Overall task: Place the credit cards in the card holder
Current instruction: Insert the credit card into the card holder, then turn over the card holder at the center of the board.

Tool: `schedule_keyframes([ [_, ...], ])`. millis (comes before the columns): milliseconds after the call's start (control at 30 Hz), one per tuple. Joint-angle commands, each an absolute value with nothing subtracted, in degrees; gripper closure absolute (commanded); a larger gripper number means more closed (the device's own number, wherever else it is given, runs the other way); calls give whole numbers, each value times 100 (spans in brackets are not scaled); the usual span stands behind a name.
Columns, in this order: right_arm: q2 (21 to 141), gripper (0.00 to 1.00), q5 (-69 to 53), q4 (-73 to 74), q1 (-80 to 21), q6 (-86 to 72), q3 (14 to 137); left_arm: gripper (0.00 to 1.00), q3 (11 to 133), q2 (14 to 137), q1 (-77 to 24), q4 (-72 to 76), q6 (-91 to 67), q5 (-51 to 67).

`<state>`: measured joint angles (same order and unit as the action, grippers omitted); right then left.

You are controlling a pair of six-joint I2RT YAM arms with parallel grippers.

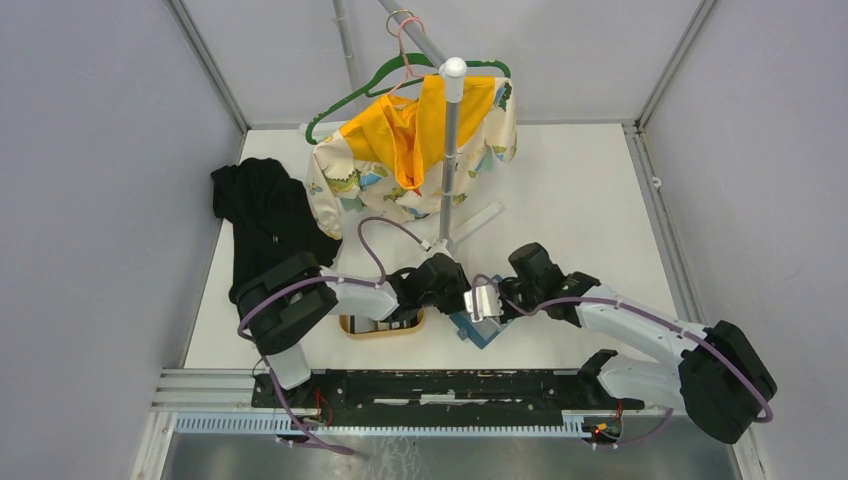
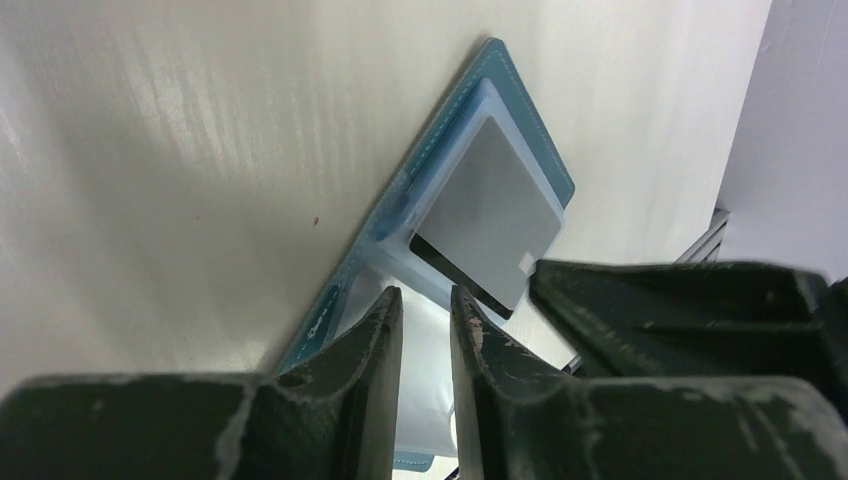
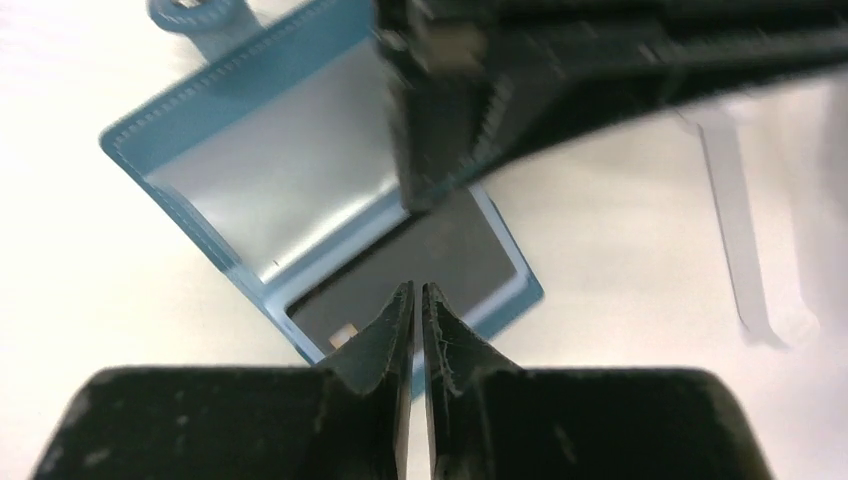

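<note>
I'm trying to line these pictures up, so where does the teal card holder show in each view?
Top external: card holder, low centre, right of the tan tray.
Left wrist: card holder, diagonal from upper right to centre.
Right wrist: card holder, upper left to centre, lying open.
Shared landmark: the dark card in its pocket, both wrist views.

Left gripper (image 2: 425, 300) and right gripper (image 3: 417, 290) crowding the card holder (image 3: 270, 180) at the near edge of the table (image 1: 600, 200), wooden tray (image 1: 380, 326) just left, stand pole (image 1: 450, 150) behind, open room rightward.
</note>
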<state>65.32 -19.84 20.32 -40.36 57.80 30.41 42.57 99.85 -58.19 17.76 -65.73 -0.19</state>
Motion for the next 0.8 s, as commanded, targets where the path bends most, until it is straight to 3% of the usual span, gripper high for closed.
schedule_keyframes([
  [0,5970,87,-2799,2240,-3331,5865,3331,69,4548,9548,-5804,1543,-5530,-126],
  [67,5724,81,-3135,2173,-2963,5772,3310,69,4453,9312,-5853,1715,-5163,-189],
  [167,5462,59,-3982,2066,-2383,5591,3238,70,4163,8936,-5975,2118,-4597,-211],
  [233,5461,49,-4749,2110,-2021,5481,3233,70,3925,8653,-6086,2458,-4295,-230],
  [367,5693,46,-5574,2370,-1415,5233,3407,72,3404,8008,-6293,3038,-3756,-511],
  [533,5742,45,-5507,2273,-915,4876,3409,73,2469,6800,-6349,3791,-3260,-1181],
  [600,5653,38,-5350,2141,-727,4755,3385,71,2131,6352,-6349,4048,-3196,-1438],
  [667,5617,23,-5308,2144,-491,4678,3451,50,1906,6001,-6354,4094,-3248,-1746],
  [733,5693,2,-5407,2379,-267,4680,3673,18,1814,5798,-6342,3857,-3431,-2100],
  [767,5781,2,-5450,2456,-164,4586,3777,6,1803,5754,-6347,3726,-3490,-2149],
])
